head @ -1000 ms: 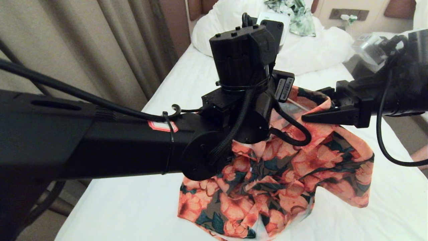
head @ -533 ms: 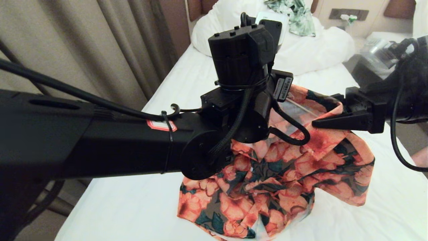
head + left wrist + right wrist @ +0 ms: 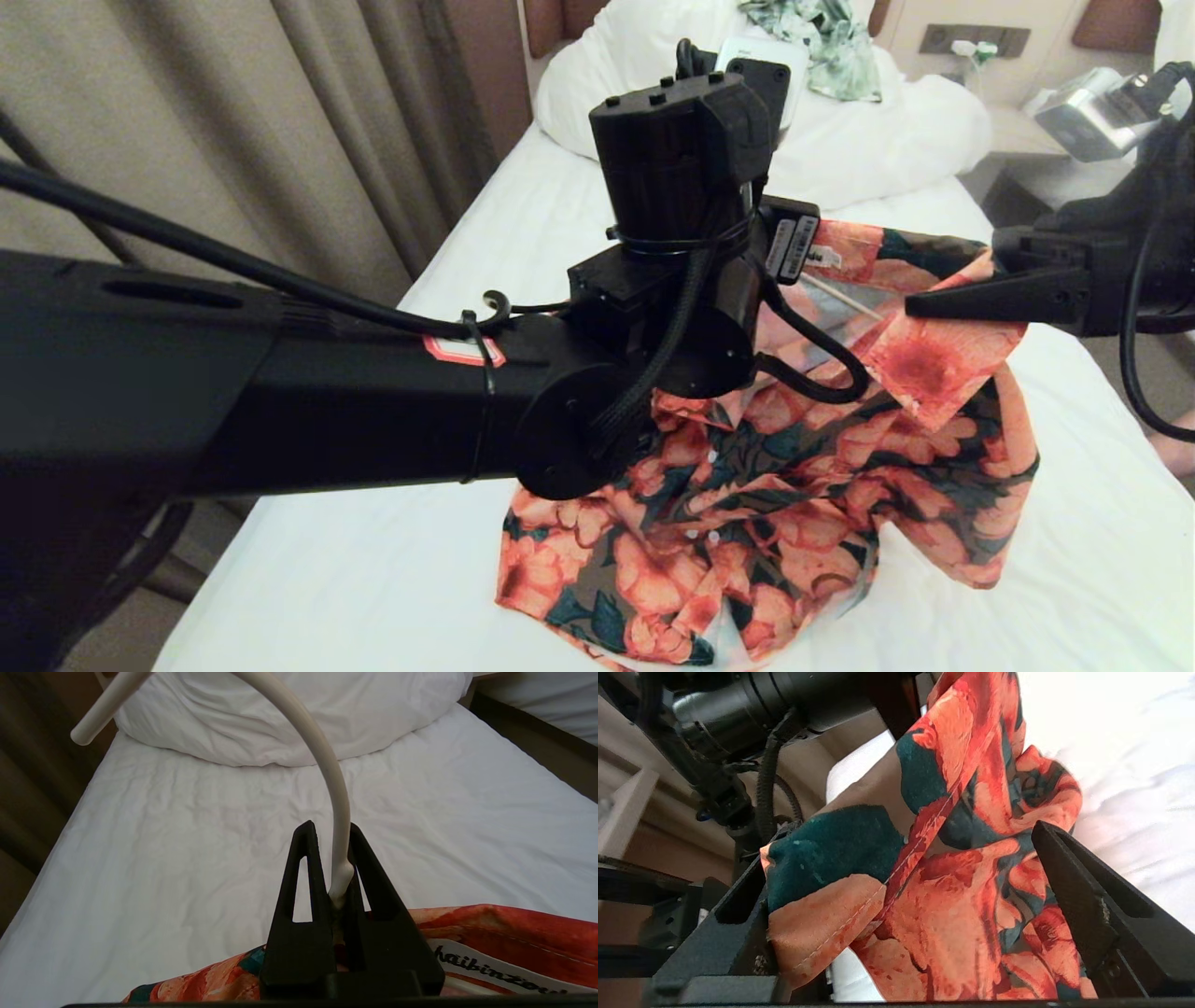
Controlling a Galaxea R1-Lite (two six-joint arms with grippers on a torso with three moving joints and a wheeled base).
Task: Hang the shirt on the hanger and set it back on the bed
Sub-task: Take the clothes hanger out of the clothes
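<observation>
While the left gripper (image 3: pixel 332 868) is pinching the hanger (image 3: pixel 327 760) by its hook above the bed (image 3: pixel 373 579), the right gripper (image 3: pixel 896 905) is gaping wide around the shirt (image 3: pixel 775 485) collar; that loose fabric is risking sliding off the hanger.

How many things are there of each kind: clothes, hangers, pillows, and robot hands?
Clothes: 2, the flowered shirt and a green leaf-print garment
Hangers: 1, the cream hanger
Pillows: 1, the white pillow
Robot hands: 2, the left hand and the right hand
Total: 6
</observation>
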